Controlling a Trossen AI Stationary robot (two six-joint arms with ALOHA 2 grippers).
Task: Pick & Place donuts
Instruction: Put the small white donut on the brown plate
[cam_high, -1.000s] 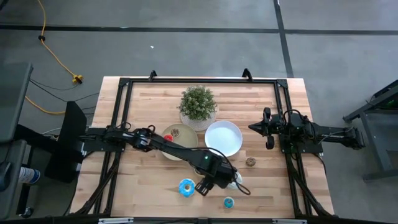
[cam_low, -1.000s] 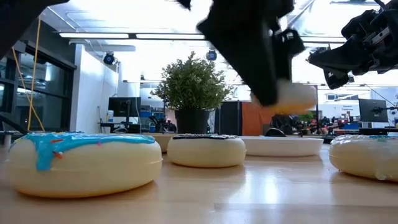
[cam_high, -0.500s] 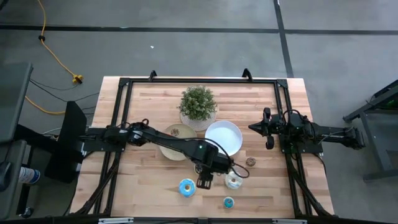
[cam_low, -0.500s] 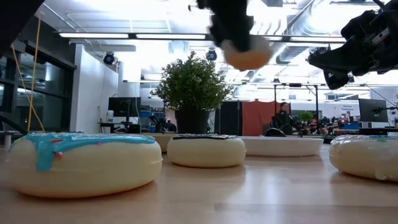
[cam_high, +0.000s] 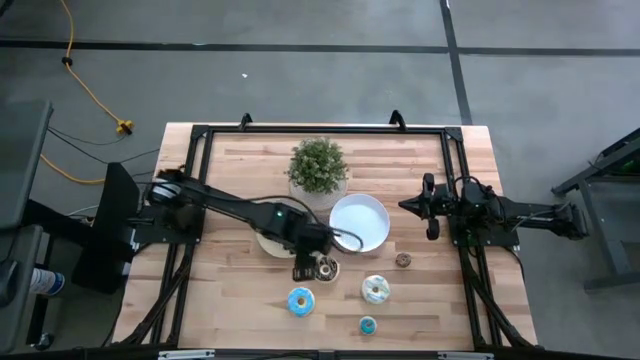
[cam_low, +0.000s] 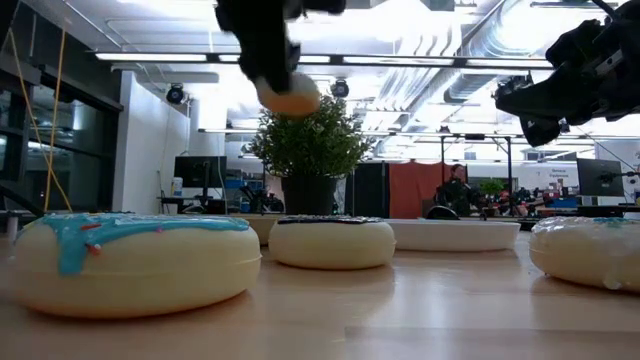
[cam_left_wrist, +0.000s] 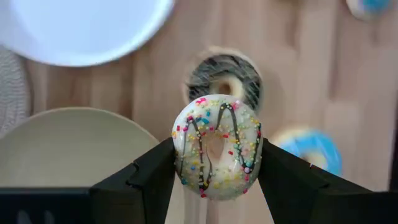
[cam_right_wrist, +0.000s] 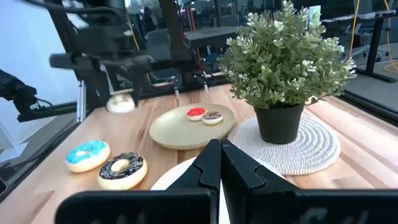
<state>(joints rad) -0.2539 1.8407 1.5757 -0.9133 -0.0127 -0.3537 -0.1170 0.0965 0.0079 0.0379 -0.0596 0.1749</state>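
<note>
The left gripper (cam_left_wrist: 216, 163) has its jaws pinching a white-iced donut (cam_left_wrist: 217, 146) with dark drizzle and coloured sprinkles, 1 jaw pressed against each side of the ring. In the high view the left gripper (cam_high: 303, 264) reaches to the middle of the wooden bench (cam_high: 230, 290), at the near right edge of the tan plate (cam_high: 272, 243). In the low view the held donut (cam_low: 289, 96) hangs well above the bench.

Beneath it on the bench lies a dark chocolate donut (cam_high: 325, 268), just beside the tan plate. Nearer the front edge sit a large blue-iced donut (cam_high: 300, 300), a large donut with pale icing and blue flecks (cam_high: 376, 290), and a small blue donut (cam_high: 368, 325). A small brown donut (cam_high: 403, 260) lies to the right, near the white plate (cam_high: 360, 222).

The tan plate (cam_right_wrist: 189, 127) holds 2 small donuts: 1 red (cam_right_wrist: 196, 112) and 1 brown (cam_right_wrist: 212, 117). The white plate shows nothing in it. A potted plant (cam_high: 318, 167) stands on a round woven mat (cam_right_wrist: 314, 146) at the far side.

The right gripper (cam_high: 418, 205) hovers at the right side of the bench, jaws pressed together, holding nothing.
</note>
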